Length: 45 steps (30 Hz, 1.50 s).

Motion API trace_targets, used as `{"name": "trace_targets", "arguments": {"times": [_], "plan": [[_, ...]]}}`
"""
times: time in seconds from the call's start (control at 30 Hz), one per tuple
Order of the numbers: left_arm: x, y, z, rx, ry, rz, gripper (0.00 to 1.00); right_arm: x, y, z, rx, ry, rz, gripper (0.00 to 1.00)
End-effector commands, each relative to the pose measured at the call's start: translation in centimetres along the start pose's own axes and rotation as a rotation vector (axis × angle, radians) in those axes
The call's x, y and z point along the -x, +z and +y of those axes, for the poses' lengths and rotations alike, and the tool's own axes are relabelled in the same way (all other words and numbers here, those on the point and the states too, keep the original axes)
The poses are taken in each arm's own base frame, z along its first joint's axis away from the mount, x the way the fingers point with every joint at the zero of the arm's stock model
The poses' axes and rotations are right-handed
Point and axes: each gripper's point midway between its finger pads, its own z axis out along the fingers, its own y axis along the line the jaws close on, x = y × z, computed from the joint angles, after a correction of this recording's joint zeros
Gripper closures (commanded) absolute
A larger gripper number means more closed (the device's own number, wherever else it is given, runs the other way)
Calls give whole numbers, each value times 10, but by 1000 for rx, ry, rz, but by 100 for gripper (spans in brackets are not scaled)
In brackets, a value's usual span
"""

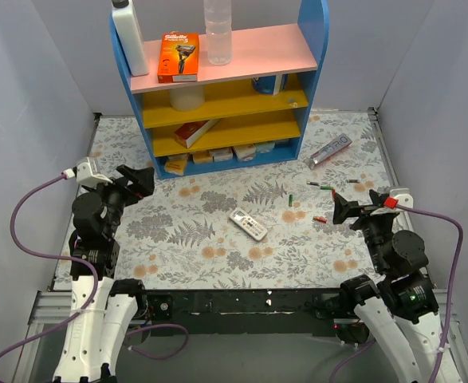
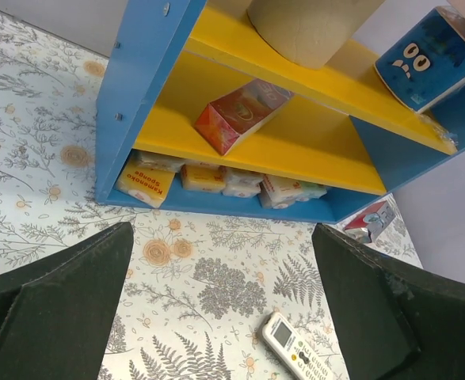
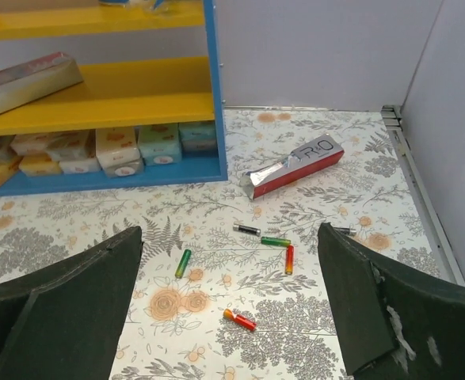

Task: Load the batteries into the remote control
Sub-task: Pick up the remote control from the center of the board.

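Batteries [image 3: 276, 241] lie scattered on the floral desk [image 1: 178, 239] right of the white remote control [image 1: 248, 224], which we see face up near the middle, apart from them. A silver-red carton [image 3: 294, 165] lies beyond them. Our left claw [image 1: 140, 182] and right claw [image 1: 344, 209] both hover spread wide, gripping nothing, well clear of either.

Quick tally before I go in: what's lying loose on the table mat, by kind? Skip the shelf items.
Batteries: 6 (one only partly in view)
Remote control: 1
Silver carton: 1
Total: 8
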Motion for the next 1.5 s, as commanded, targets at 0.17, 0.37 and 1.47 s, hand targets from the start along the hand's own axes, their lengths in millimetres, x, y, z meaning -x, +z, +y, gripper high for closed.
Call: {"name": "trace_targets", "arguments": {"times": [0.17,0.37,1.47], "plan": [[-27,1,9,12,-79,61,2,-12,18,41,177,49,132,2],[-58,3,14,16,-185,159,2,-52,27,84,358,139,329,2],[-133,-17,33,186,-387,415,2,-243,33,213,670,-262,1141,7]]}}
